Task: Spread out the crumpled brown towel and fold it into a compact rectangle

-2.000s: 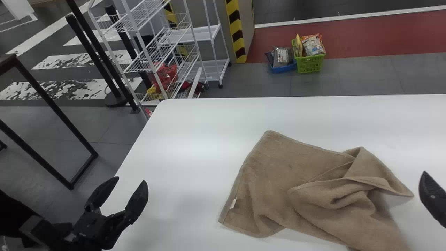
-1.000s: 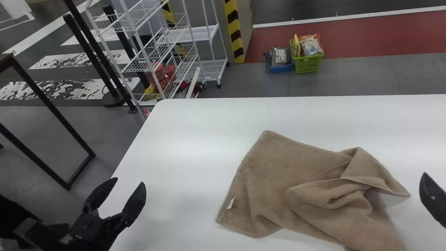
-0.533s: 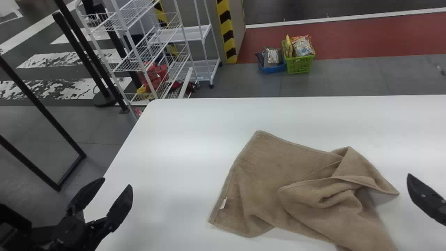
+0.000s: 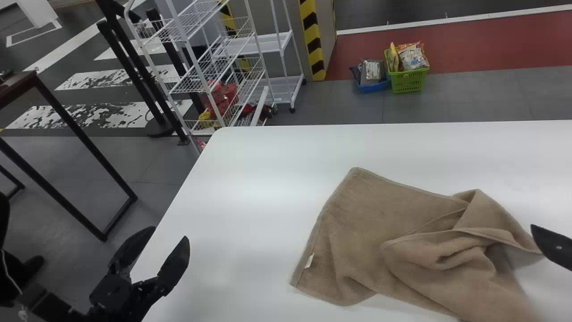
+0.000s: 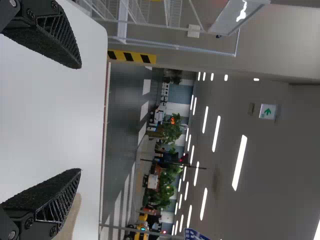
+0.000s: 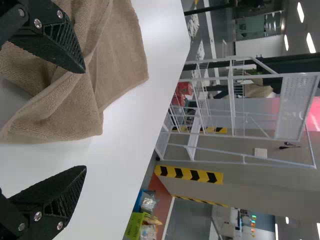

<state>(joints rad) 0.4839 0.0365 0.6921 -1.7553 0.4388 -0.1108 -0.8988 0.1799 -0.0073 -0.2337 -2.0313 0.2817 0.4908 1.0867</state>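
My left gripper [image 4: 170, 232] is open at the table's left edge in the head view, well apart from the towel. The brown towel [image 4: 380, 214] lies partly spread on the table, its left part fairly flat, its right part bunched in folds, with a small white tag by its left edge. At the head view's right edge one finger of my right gripper [image 4: 553, 247] reaches the towel's right corner. In the right wrist view the right gripper [image 6: 86, 120] stands open over the towel [image 6: 117, 60]. The left wrist view shows the left gripper [image 5: 81, 119] open, nothing between its fingers.
The white table [image 4: 250, 188] has its left edge beside the left gripper. Beyond it stand a white wire rack [image 4: 214, 67], a green basket [image 4: 409, 80] with packets and a blue tray [image 4: 373, 86] on the floor. A dark-framed table [image 4: 67, 120] is at the left.
The head view swung slightly, shifting the scene left and then back right. My right gripper has come closer to the towel's right corner. The towel keeps its shape.
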